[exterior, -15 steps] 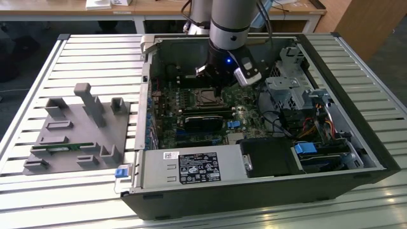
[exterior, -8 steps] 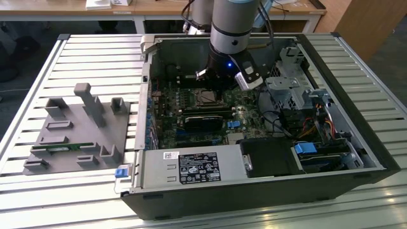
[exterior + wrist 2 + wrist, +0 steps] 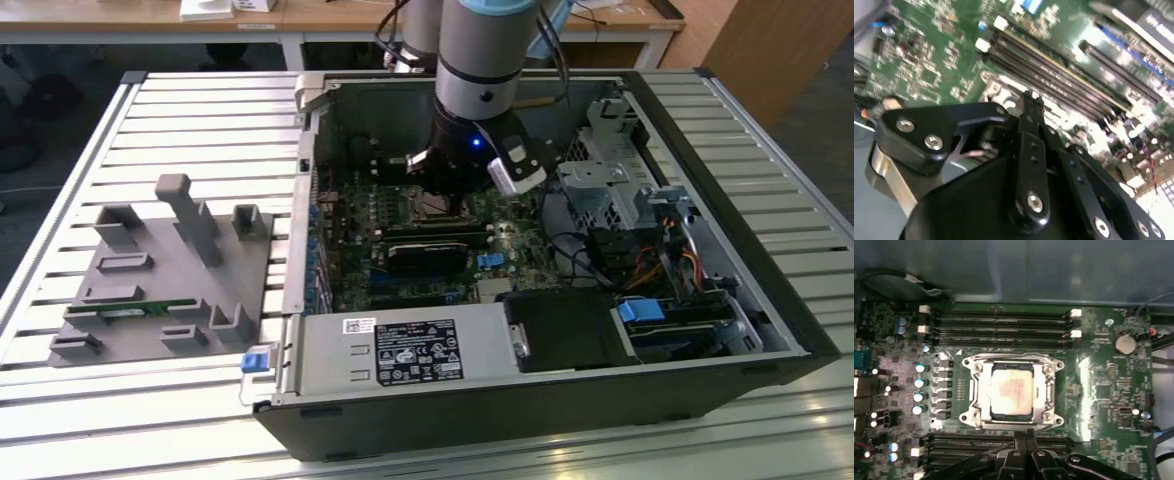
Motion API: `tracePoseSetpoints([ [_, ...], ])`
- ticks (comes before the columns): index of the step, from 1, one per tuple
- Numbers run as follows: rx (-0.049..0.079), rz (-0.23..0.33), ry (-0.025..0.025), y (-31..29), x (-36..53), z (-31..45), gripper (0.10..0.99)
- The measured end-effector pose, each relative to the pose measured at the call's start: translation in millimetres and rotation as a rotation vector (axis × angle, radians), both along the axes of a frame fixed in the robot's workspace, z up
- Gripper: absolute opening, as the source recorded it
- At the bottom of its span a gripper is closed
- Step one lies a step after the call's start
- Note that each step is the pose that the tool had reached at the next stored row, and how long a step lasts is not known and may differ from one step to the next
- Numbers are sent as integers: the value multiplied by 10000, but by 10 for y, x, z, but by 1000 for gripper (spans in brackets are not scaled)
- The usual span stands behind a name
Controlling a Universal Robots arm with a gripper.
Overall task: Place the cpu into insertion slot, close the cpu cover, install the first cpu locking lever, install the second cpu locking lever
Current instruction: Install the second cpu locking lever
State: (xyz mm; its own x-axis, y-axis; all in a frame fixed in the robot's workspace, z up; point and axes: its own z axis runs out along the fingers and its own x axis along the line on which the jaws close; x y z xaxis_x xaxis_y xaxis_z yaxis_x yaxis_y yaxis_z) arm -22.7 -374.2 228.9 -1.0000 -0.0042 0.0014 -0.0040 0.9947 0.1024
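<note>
A thick cylindrical arm (image 3: 478,50) is seen in the exterior view, finished in grey-silver metal with a pale blue cap at its upper joint. Below it sits a black wrist section on which a small blue light is lit. A white-and-black box-shaped module is mounted at the wrist's side. Dark cables are run along the upper arm.

The gripper (image 3: 1031,102) is shown in both wrist views as matte black, built from flat linkage bars joined by round silver screws. Two narrow black fingers (image 3: 1026,440) are formed at its end. A silver metal bracket is fixed beside the black body.
</note>
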Motion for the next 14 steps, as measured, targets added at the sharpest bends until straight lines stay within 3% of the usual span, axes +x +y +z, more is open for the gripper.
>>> tracePoseSetpoints([
  [5, 38, 0, 0, -14, -158, -19, 106],
  [9, 112, 0, 0, -19, -204, -39, 106],
  [14, 383, -9, 0, -69, -206, -61, 106],
])
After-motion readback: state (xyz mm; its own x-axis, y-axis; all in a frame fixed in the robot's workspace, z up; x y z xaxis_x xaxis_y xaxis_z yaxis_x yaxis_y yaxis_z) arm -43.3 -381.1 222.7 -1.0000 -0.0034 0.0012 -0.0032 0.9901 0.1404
